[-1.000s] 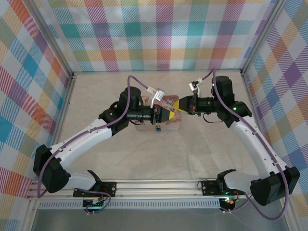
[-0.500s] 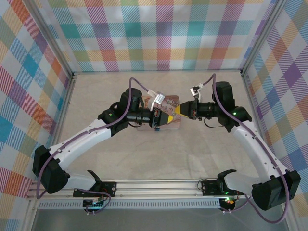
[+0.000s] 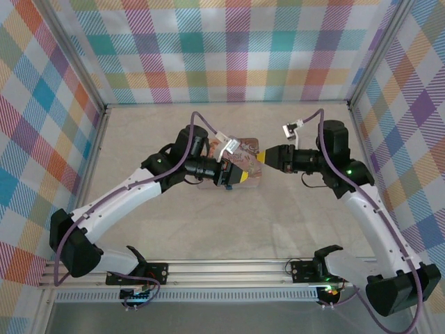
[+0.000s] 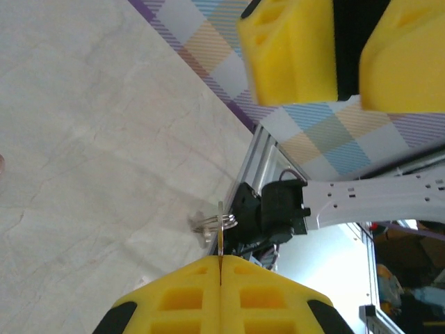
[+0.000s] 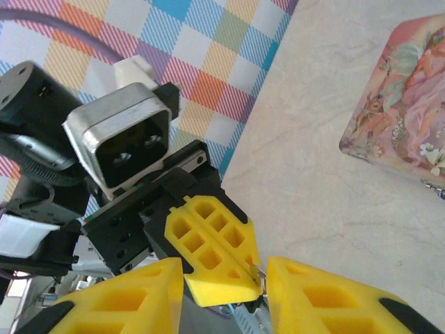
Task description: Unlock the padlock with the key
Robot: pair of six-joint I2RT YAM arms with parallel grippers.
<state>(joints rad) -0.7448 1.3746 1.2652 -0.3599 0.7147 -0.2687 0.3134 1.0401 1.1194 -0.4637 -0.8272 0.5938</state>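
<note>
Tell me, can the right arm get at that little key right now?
Probably yes. The key pokes out of the shut left gripper, and the right gripper faces it close by, jaws apart, nothing between them, though little of the key is free to grab.

Pale beige, stone-veined surface [image 3: 278, 223], matte, boxed in by pastel plaid walls on aluminium framing, a flat pink picture-printed tin [image 3: 245, 146] lying near its middle, a tiny dark padlock [image 3: 227, 185] at the tin's near edge.

Bright, even overhead light, faint soft shadows, blurred wrist-view foregrounds.
</note>
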